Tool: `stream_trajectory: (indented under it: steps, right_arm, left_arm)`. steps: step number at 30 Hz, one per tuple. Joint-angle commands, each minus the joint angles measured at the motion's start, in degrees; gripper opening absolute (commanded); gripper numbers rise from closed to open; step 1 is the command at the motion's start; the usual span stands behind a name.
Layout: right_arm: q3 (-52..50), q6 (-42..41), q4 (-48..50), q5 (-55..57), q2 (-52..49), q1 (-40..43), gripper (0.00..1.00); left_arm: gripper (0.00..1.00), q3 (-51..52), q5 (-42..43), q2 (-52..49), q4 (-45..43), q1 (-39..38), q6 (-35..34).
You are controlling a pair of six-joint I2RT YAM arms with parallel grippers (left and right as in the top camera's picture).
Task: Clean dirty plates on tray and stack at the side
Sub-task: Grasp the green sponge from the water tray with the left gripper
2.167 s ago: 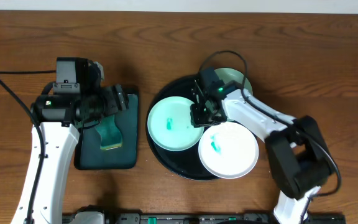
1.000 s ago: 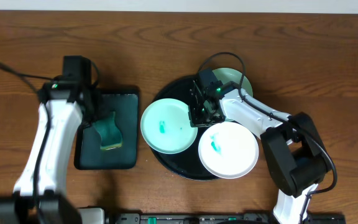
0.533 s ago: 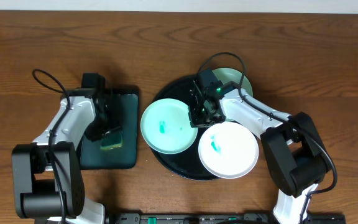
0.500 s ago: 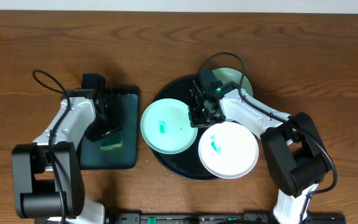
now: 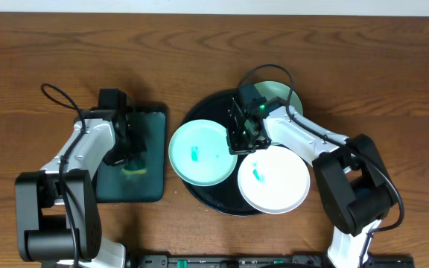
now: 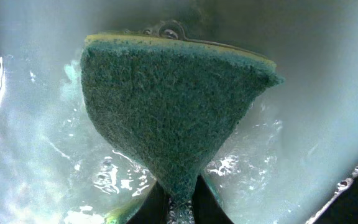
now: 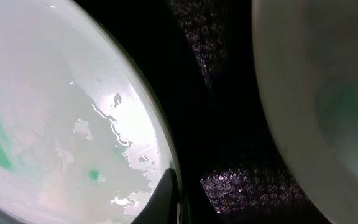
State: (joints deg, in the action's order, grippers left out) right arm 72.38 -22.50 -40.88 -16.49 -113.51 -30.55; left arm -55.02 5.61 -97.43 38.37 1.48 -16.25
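Note:
A pale mint plate [image 5: 202, 152] with teal smears lies at the left of the round black tray [image 5: 213, 106], its edge overhanging the tray's left rim. My right gripper [image 5: 238, 138] is shut on that plate's right rim; in the right wrist view one dark finger [image 7: 166, 198] lies on the wet mint plate [image 7: 55, 124]. A white plate [image 5: 272, 180] with a teal smear sits at the tray's front right. A second mint plate [image 5: 280, 95] lies at the back, partly under the right arm. My left gripper [image 5: 129, 147] is shut on a green sponge [image 6: 173, 106].
A dark-green rectangular tray [image 5: 151, 182] holding soapy water [image 6: 42, 155] sits left of the black tray, with the sponge and left gripper in it. Bare wood tabletop [image 5: 393, 89] surrounds both trays. The right arm's cable [image 5: 263, 67] loops above the back plate.
The left arm swung down over the green tray and its jaws shut on the sponge, pinching it. The right gripper slid the mint plate slightly left, then held still.

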Motion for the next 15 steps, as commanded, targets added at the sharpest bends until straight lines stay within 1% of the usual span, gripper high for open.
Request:
stream_trajectory:
  steps: [1, 5, 8, 10, 11, 15]
  right_arm:
    - [-0.63, 1.81, -1.38, 1.42, -0.83, -0.24, 0.01]
    - [-0.63, 1.79, -1.55, 1.42, -0.83, -0.2, 0.01]
    - [-0.63, 2.01, -1.7, 1.42, -0.83, -0.2, 0.01]
    - [-0.63, 1.99, -1.7, 1.42, -0.83, -0.2, 0.01]
    - [-0.63, 1.99, -1.55, 1.42, -0.83, -0.2, 0.01]
    - [-0.63, 2.01, -1.29, 1.42, -0.83, -0.2, 0.01]
  left_arm:
    - [0.07, 0.57, 1.95, -1.36, -0.15, 0.24, 0.55]
    - [0.07, 0.26, 2.8, -0.11, 0.26, 0.22, 1.03]
    - [0.07, 0.24, 2.75, 4.44, -0.35, 0.22, 1.18]
    - [0.07, 0.02, 2.75, 9.25, -0.55, 0.22, 1.16]
    - [0.07, -0.07, 2.73, 14.69, -0.74, 0.11, 1.18]
    - [0.07, -0.07, 2.29, 25.75, -0.76, 0.11, 1.73]
